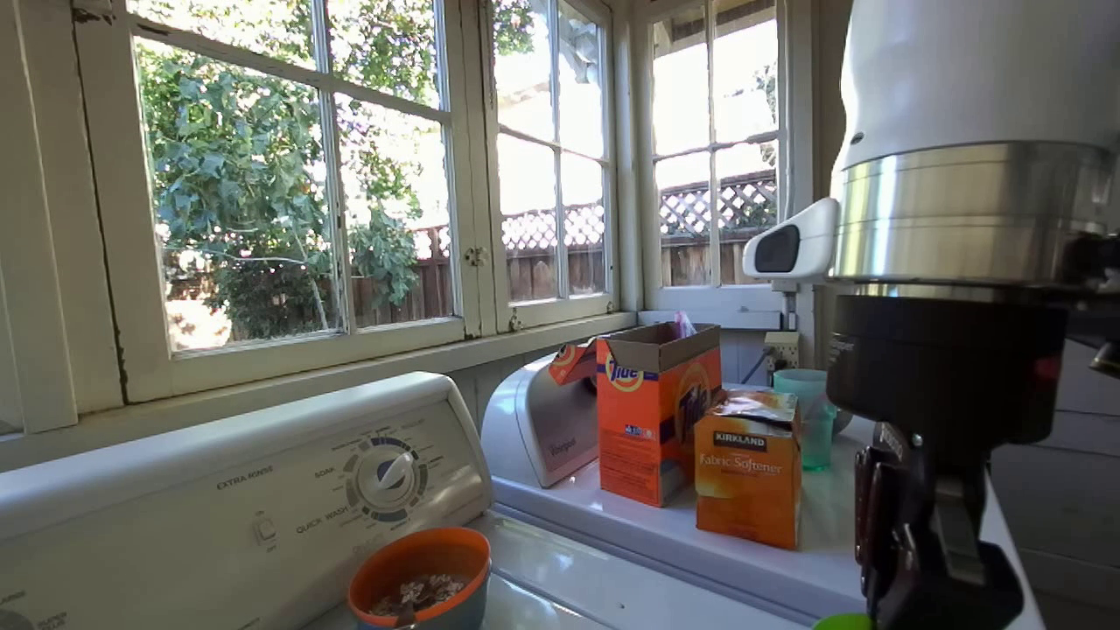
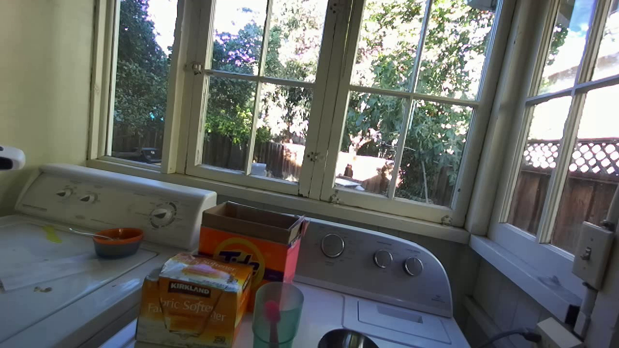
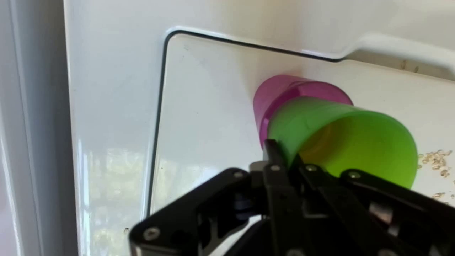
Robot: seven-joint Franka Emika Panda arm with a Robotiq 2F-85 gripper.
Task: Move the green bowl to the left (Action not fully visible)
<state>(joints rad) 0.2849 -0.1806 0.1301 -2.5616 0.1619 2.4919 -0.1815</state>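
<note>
The green bowl (image 3: 376, 149) is bright lime-green and tilted, its mouth facing the camera and toward the right in the wrist view. My gripper (image 3: 284, 153) is closed with the bowl's near wall between its two fingers, one finger inside and one outside. In an exterior view only a sliver of the green bowl (image 1: 843, 622) shows at the bottom edge, below my gripper (image 1: 919, 560). A pink cup-like container (image 3: 272, 94) lies behind and partly under the green bowl; I cannot tell whether they touch. The bowl's base is hidden.
A white machine lid (image 3: 202, 99) lies below, with crumbs (image 3: 437, 160) on it. In both exterior views stand an orange bowl (image 1: 420, 599) (image 2: 118, 249), a Tide box (image 1: 630, 446) (image 2: 285, 263), a Kirkland box (image 1: 748, 490) (image 2: 193, 309) and a teal cup (image 1: 816, 437) (image 2: 285, 324).
</note>
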